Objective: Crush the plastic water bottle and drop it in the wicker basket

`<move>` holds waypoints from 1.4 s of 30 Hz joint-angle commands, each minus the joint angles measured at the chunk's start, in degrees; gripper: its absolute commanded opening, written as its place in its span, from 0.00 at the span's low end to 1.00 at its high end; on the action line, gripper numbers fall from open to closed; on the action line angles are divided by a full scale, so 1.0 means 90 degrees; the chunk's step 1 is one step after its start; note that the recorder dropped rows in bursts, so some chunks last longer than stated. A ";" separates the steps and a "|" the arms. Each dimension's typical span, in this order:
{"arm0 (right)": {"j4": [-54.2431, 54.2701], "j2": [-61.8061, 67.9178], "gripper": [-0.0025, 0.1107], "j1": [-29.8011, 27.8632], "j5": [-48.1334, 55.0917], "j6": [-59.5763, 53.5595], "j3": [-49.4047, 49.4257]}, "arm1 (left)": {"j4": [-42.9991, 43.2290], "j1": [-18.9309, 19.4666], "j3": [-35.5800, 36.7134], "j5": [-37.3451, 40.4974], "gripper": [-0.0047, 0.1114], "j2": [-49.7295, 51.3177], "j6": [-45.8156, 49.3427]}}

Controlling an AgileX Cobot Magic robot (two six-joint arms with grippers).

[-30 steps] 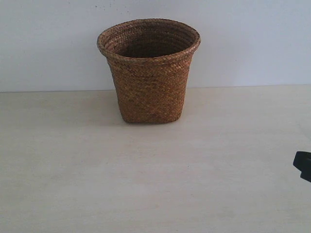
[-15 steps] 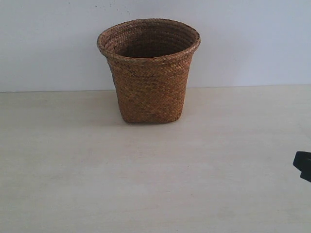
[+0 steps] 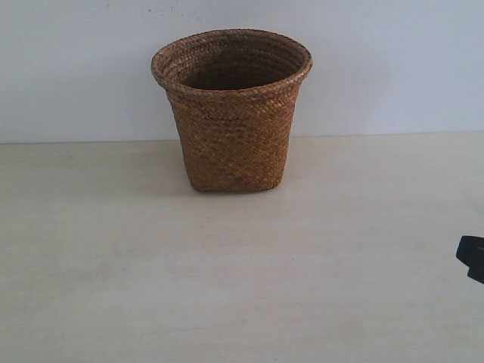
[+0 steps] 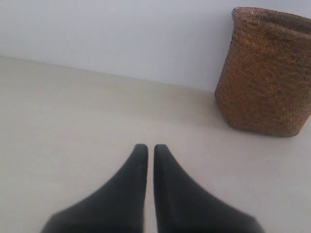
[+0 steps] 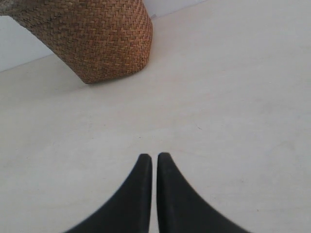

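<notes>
No change is detectable across the last second in the exterior view: nothing has moved.

Left gripper (image 4: pixel 150 147): jaws drawn together to a thin slit, nothing between them, hovering over bare table (image 3: pixel 113 287), well apart from the basket.

Wicker basket (image 3: pixel 231 128): upright at the back of the table near the wall (image 3: pixel 76 68), mouth open upward. Its floor is hidden from every camera.

Right gripper (image 5: pixel 154 156): jaws likewise nearly touching, empty, above bare table. Only a dark part (image 3: pixel 472 257) at the right edge shows in the exterior view, probably this arm.

Plastic water bottle: not visible in any view. It may lie inside the basket or off-camera; this cannot be determined. With both arms empty, the task is probably either complete or not started.
</notes>
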 commanded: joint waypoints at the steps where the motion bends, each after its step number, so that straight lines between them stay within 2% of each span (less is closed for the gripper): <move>1: -0.0016 -0.0018 0.02 -0.0008 -0.0020 -0.0019 0.0028 | -0.0105 0.0028 0.0051 0.0326 0.07 -0.0206 0.0022; 12: -0.0004 -0.0018 0.02 -0.0008 -0.0020 -0.0028 0.0028 | -0.0171 0.0028 0.0051 0.0421 0.07 -0.0206 0.0450; 42: -0.0004 -0.0018 0.02 -0.0008 -0.0020 -0.0028 0.0028 | -0.0171 0.0028 0.0051 0.0434 0.07 -0.0206 0.0446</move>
